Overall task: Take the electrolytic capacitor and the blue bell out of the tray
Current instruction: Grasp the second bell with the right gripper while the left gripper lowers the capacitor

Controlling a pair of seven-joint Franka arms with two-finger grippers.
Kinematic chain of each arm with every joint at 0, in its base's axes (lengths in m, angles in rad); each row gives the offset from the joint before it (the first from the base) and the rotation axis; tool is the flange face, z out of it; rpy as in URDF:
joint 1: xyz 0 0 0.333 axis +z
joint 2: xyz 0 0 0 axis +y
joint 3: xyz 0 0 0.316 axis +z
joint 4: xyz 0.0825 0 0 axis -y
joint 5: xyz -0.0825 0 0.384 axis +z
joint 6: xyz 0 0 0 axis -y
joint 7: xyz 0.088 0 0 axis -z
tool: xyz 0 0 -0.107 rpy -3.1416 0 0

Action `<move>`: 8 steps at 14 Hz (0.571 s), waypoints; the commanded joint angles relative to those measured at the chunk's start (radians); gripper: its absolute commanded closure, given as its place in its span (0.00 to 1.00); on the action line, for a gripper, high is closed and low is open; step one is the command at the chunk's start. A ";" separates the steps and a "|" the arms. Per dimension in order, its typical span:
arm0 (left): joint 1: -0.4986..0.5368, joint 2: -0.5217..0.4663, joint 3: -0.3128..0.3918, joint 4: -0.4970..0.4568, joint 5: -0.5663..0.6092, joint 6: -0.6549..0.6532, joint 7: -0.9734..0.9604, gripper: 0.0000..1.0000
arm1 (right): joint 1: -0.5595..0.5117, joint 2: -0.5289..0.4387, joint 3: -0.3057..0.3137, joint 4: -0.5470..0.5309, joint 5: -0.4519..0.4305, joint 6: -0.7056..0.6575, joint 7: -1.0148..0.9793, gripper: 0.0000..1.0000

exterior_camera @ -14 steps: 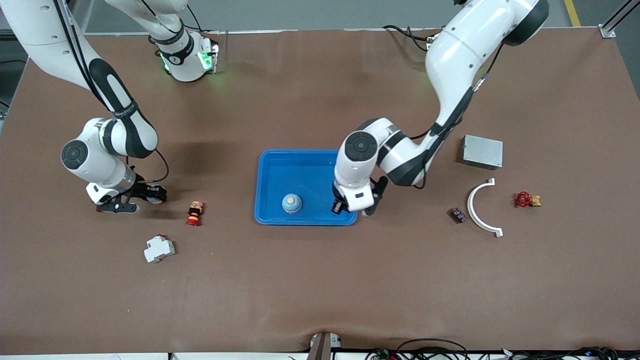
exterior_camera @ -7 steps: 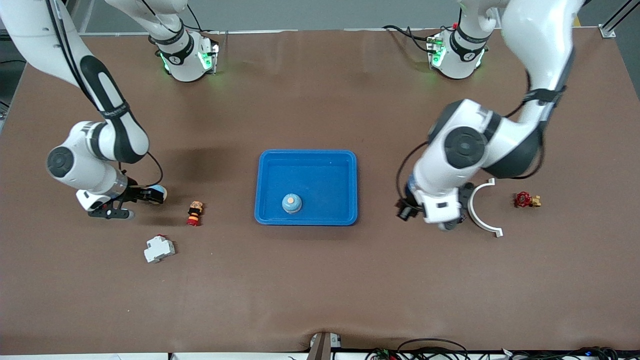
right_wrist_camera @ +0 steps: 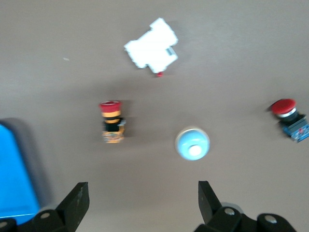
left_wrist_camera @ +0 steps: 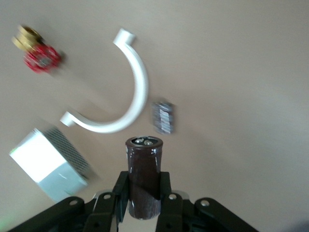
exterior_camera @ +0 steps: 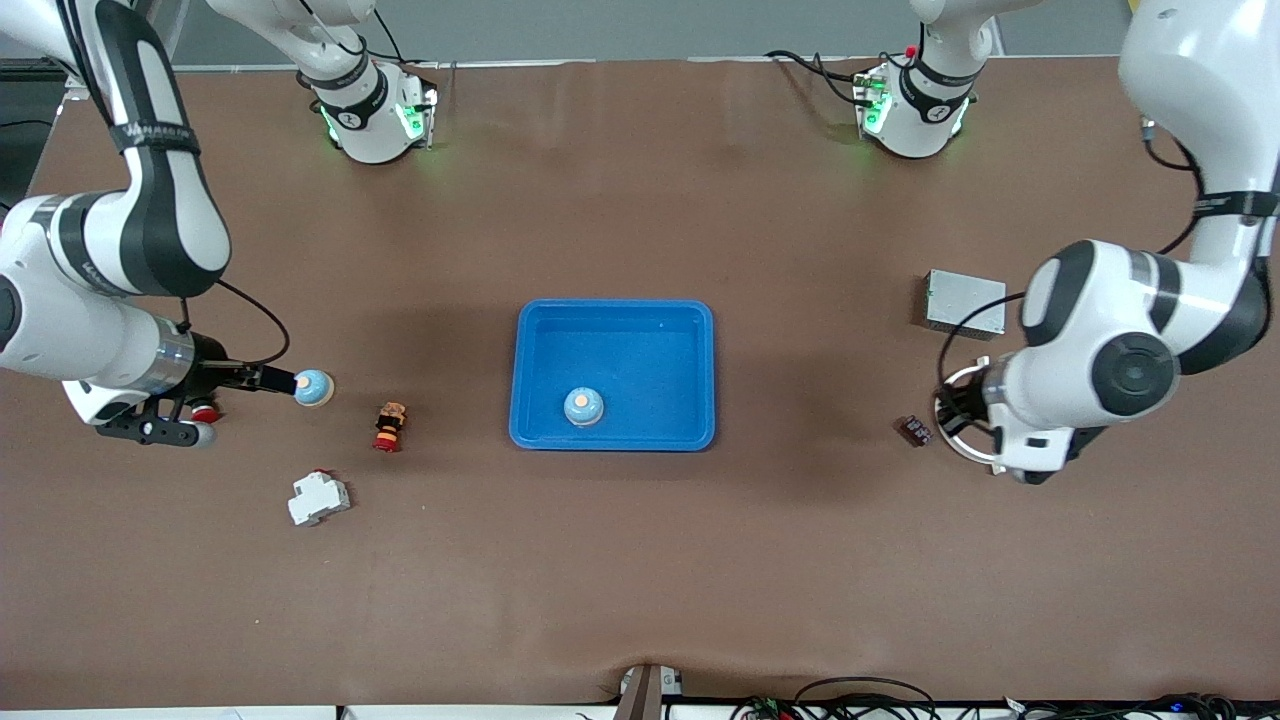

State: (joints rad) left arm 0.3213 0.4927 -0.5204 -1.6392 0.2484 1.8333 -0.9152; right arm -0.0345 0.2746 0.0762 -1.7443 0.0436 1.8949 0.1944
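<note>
Capacitor (left_wrist_camera: pixel 144 176) clamped in left gripper (left_wrist_camera: pixel 143 193), over white arc (left_wrist_camera: pixel 126 94).

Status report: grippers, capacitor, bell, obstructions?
Left gripper shut on capacitor, above the white curved bracket. Right gripper open near loose bell. Second bell in blue tray. No obstruction seen.

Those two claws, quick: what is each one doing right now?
Left claw: shut on the dark capacitor, up over the table.
Right claw: open, holding nothing, above the blue bell.
</note>
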 commanded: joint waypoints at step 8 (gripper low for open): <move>0.169 -0.030 -0.013 -0.225 0.112 0.236 0.121 1.00 | 0.344 0.063 -0.006 0.037 0.015 0.168 0.626 0.00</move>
State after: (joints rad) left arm 0.4595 0.4725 -0.5220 -1.8336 0.3122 2.0158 -0.7940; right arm 0.2494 0.3025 0.0827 -1.7211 0.0507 2.0178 0.7183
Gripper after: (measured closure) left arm 0.705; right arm 0.000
